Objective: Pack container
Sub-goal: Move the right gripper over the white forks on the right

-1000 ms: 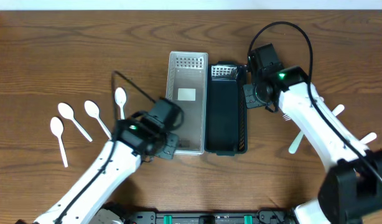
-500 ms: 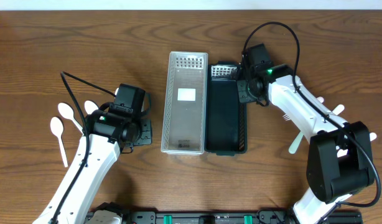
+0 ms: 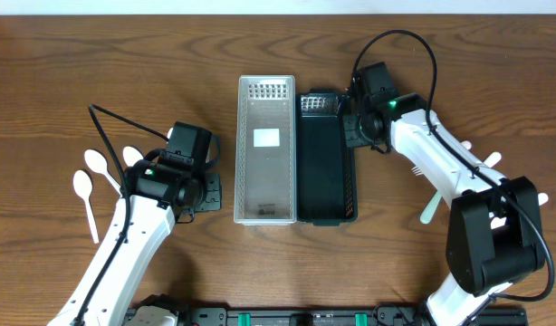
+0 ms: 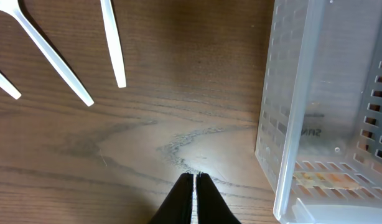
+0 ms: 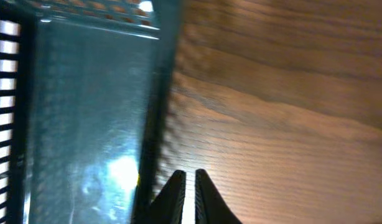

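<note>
Left gripper: jaws closed on nothing, over bare bench, near the corner wall of the clear container. Right gripper: jaws closed, empty, just beside the outer long wall of the black container; contact not discernible in the blurred view. Both containers side by side, long walls touching, mid-bench, nothing inside. White spoons on the bench left of the left arm. White utensils, perhaps forks, partly hidden beneath the right arm.
</note>
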Controlling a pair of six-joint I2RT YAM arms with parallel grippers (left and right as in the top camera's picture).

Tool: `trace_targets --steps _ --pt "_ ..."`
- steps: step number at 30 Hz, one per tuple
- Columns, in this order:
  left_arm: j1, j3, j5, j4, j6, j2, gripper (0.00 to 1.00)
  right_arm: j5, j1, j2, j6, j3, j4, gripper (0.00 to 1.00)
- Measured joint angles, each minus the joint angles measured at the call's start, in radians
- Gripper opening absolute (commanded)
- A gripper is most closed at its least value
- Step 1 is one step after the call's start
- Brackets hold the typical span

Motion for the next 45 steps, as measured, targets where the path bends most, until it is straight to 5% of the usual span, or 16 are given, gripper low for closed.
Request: trace_targets --steps 2,7,11,13,19,22,28,45 --pt "0.000 0.000 0.000 -0.001 -0.003 0.000 0.27 0.041 -0.006 -0.002 0.023 0.005 -0.033 0.24" --pt "0.000 0.000 -0.001 -0.003 -0.007 0.000 0.50 0.090 -0.061 -0.071 0.072 0.045 -0.143 0.77" --pt "0.000 0.000 0.000 -0.002 -0.006 0.000 0.58 0.076 -0.112 -0.220 0.056 0.080 -0.154 0.72" --pt "0.000 0.000 0.000 -0.002 -0.007 0.000 0.59 0.081 -0.129 -0.300 0.057 0.092 -0.159 0.82" --pt "0.000 0.000 0.000 0.006 -0.006 0.000 0.59 0.186 -0.193 -0.399 0.281 0.109 -0.248 0.90" --pt "0.000 0.000 0.000 0.008 -0.006 0.000 0.59 0.218 -0.254 -0.360 0.413 0.108 -0.267 0.99" --pt "0.000 0.000 0.000 0.008 -0.006 0.000 0.59 0.218 -0.348 -0.194 0.525 0.108 -0.267 0.99" --pt "0.000 0.000 0.000 0.008 -0.006 0.000 0.59 0.063 -0.366 0.084 0.569 0.107 -0.268 0.99"
